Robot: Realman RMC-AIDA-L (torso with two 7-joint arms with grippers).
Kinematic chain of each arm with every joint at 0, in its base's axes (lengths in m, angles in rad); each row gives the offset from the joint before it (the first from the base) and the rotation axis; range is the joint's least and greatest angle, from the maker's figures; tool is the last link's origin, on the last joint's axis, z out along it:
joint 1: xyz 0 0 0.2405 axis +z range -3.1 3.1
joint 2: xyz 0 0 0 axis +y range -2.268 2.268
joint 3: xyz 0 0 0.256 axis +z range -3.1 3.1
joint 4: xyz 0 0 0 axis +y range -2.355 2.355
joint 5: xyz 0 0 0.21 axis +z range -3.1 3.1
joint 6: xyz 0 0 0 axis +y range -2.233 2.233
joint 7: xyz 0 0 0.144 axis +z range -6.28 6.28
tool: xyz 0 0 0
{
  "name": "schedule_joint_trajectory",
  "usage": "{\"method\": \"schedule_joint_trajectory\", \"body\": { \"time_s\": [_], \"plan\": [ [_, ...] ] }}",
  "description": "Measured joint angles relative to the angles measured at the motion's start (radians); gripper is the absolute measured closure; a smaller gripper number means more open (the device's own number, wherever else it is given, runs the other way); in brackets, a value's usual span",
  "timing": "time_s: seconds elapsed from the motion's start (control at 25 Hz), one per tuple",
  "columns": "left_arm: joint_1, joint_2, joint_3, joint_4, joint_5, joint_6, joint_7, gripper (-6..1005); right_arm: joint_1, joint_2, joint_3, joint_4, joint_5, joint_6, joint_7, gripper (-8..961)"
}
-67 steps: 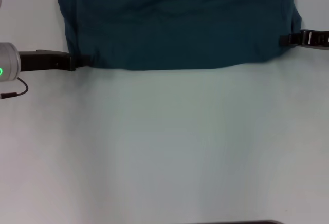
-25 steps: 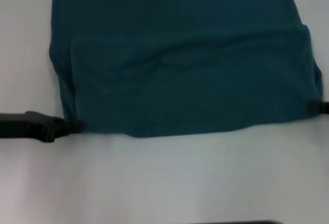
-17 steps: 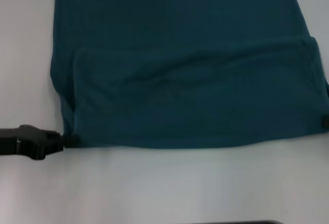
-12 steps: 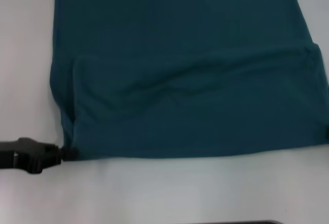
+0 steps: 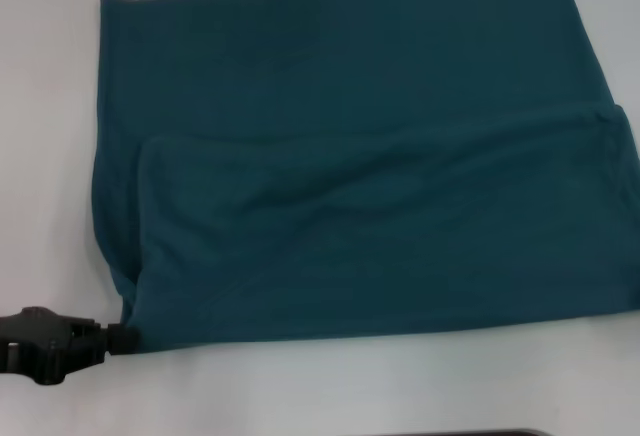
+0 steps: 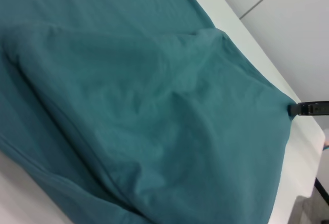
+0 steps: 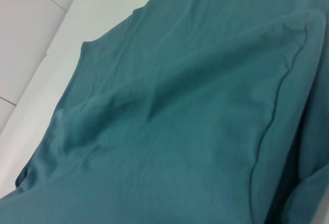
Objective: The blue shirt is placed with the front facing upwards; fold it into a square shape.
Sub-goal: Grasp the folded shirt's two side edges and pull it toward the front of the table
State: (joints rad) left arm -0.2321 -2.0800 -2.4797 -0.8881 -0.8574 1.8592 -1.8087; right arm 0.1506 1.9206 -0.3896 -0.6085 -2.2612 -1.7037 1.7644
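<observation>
The blue shirt (image 5: 360,186) lies across the white table (image 5: 300,386), plain teal side up, with a near layer doubled over a wider far layer. My left gripper (image 5: 118,339) sits at the shirt's near left corner, shut on the cloth. My right gripper (image 6: 294,109) is outside the head view. The left wrist view shows it as a black tip pinching the opposite near corner, where the cloth is drawn to a point. The right wrist view shows the shirt (image 7: 180,121) with its seam running along the fold.
White table surface borders the shirt on the left and along the near side. A dark strip (image 5: 470,433) marks the table's near edge. Pale floor or wall (image 6: 288,23) shows beyond the table's left and right sides.
Both grippers have pulled the shirt's near edge toward me. More of the far layer has come into view, and the right gripper has slipped out of the head view on the right.
</observation>
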Motion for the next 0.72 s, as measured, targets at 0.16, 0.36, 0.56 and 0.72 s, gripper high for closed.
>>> {"method": "schedule_joint_trajectory", "body": {
  "time_s": [0.16,0.36,0.56,0.72],
  "plan": [
    [0.008,0.0,-0.003,0.003,0.0,0.025,0.018,979,-0.006,0.0,0.0,0.0,-0.002,-0.02,-0.014,903],
    [0.018,0.0,-0.024,0.005,0.002,0.059,0.039,978,-0.016,0.0,0.0,0.0,-0.014,-0.046,-0.034,903],
    [0.03,0.005,-0.028,0.006,-0.001,0.081,0.052,978,-0.041,0.0,0.001,0.0,-0.016,-0.074,-0.063,903],
    [0.035,0.008,-0.041,0.012,0.004,0.082,0.058,978,-0.066,0.001,0.014,0.0,-0.019,-0.093,-0.09,904]
  ]
}}
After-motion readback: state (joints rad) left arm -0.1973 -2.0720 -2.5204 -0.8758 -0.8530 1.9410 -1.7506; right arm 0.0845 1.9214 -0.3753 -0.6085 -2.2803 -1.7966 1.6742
